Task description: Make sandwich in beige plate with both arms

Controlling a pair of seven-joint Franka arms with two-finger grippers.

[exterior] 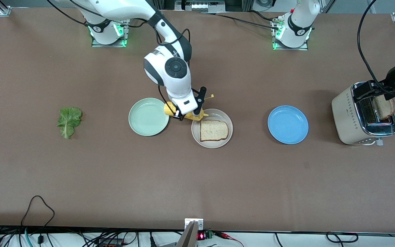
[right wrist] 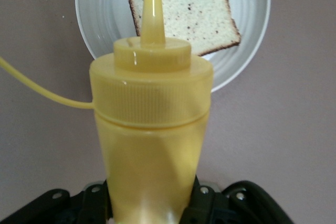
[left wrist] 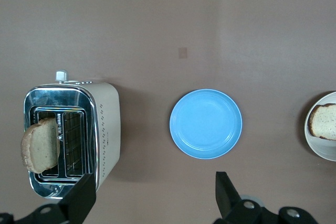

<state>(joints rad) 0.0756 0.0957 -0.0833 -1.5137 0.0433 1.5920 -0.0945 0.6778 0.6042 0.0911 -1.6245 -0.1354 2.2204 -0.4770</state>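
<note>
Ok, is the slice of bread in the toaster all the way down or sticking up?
Sticking up: the bread slice rises well above the toaster slot, leaning over its rim.

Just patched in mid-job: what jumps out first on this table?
The right hand grips a yellow squeeze bottle, its nozzle tilted over the bread slice lying on the beige plate mid-table. At the left arm's end, a second slice sticks up from the toaster, with the left hand open above it. A lettuce leaf lies alone toward the right arm's end.
</note>
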